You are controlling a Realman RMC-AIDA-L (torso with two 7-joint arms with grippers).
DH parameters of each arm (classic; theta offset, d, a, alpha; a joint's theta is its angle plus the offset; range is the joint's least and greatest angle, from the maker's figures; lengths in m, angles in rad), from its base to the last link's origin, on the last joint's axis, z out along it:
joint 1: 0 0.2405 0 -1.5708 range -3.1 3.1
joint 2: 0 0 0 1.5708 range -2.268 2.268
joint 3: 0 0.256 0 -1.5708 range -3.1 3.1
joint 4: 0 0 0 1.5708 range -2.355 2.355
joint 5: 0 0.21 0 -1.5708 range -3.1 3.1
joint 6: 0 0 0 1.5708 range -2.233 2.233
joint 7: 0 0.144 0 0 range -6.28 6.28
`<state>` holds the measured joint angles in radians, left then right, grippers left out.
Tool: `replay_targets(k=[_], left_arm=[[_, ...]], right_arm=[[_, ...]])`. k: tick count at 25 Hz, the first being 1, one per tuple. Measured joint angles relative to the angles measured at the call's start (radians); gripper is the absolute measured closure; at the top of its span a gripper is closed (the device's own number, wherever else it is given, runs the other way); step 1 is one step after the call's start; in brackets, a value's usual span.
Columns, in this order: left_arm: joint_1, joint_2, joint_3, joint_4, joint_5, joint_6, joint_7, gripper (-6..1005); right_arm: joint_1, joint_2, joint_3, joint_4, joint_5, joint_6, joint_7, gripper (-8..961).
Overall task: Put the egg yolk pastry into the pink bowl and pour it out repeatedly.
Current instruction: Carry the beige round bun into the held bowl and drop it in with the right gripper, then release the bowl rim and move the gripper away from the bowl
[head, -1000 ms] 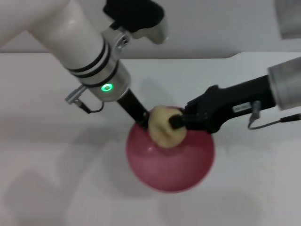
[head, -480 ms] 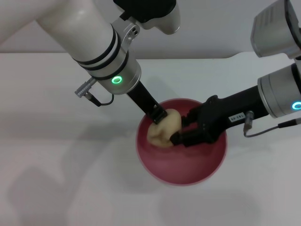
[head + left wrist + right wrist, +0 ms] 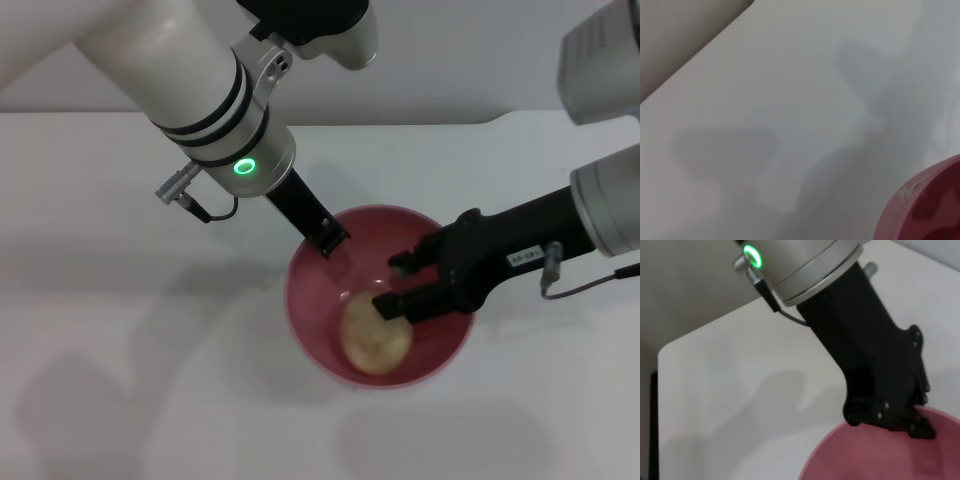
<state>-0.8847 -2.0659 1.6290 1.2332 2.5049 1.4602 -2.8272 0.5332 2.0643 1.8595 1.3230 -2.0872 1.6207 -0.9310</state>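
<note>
White table, matte and flat, takes soft shadows. Pink bowl sits near centre: deep, glossy plastic, thin rim, smooth plain inside. Left gripper is clamped on the rim at about 11 o'clock, fingers closed over the wall. Right gripper hangs over the bowl's 3 o'clock side, fingers spread apart, holding nothing. Egg yolk pastry lies loose on the bowl floor toward 5 o'clock: round, pale beige-yellow, matte, faintly creased. Judgement: drop is done; right gripper should lift clear before the left tips the bowl, slowly, since a ball rolls freely on slick plastic.
</note>
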Motion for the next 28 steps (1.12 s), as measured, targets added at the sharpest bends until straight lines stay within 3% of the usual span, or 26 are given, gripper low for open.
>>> replay_targets(k=[8, 12, 18, 26, 28], left_arm=[[-0.002, -0.003, 0.040, -0.015, -0.001, -0.011, 0.000, 973], [-0.009, -0.005, 0.144, -0.059, -0.006, -0.056, 0.000, 968], [-0.034, -0.010, 0.191, -0.153, -0.013, -0.133, -0.025, 961], [-0.035, -0.007, 0.193, -0.165, -0.011, -0.193, -0.040, 951], [-0.034, -0.006, 0.188, -0.165, -0.008, -0.207, -0.040, 890]], right_arm=[[-0.035, 0.003, 0.191, 0.029, 0.025, 0.000, 0.032, 382], [-0.076, 0.002, 0.280, 0.017, 0.070, -0.004, 0.022, 382], [-0.099, 0.002, 0.317, 0.017, 0.072, -0.009, 0.013, 383], [-0.111, 0.003, 0.332, 0.006, 0.073, -0.011, 0.000, 383], [-0.112, 0.003, 0.332, 0.005, 0.072, -0.018, -0.003, 384]])
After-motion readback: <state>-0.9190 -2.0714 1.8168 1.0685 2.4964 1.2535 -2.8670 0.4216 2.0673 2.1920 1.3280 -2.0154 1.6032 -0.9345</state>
